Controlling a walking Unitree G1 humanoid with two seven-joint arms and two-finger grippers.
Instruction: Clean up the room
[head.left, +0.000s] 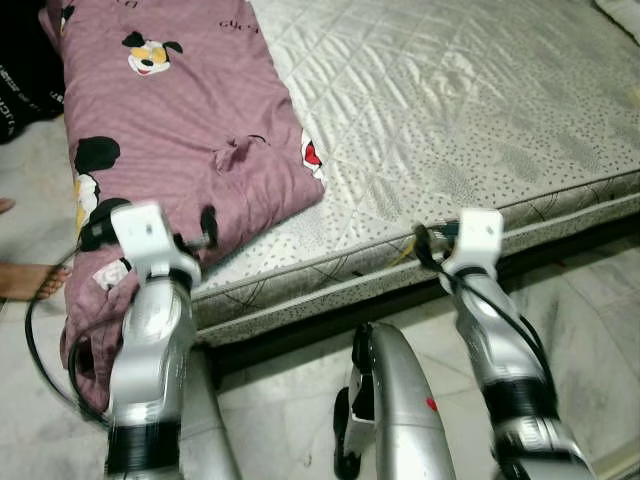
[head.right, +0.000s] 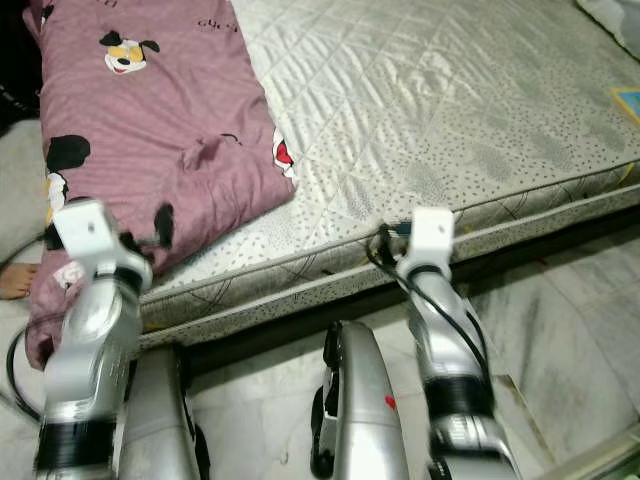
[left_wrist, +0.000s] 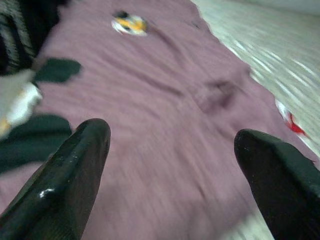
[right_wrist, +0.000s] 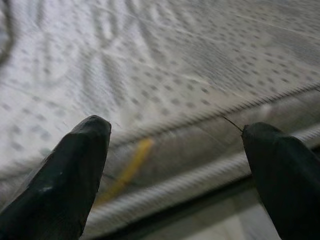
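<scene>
Mattress (head.left: 470, 110): pale, quilted, low on the marble floor (head.left: 590, 300). Blanket (head.left: 180, 130): mauve, cartoon-mouse print, lay along the mattress's left side, its lower end spilling over the near-left corner onto the floor. Left gripper (left_wrist: 170, 165): jaws stood open, raised over the blanket near the mattress's front edge, holding nothing. Right gripper (right_wrist: 175, 165): jaws open, empty, held at the front edge further right. A person's bare foot (head.left: 25, 280) rested on the floor beside the blanket.
</scene>
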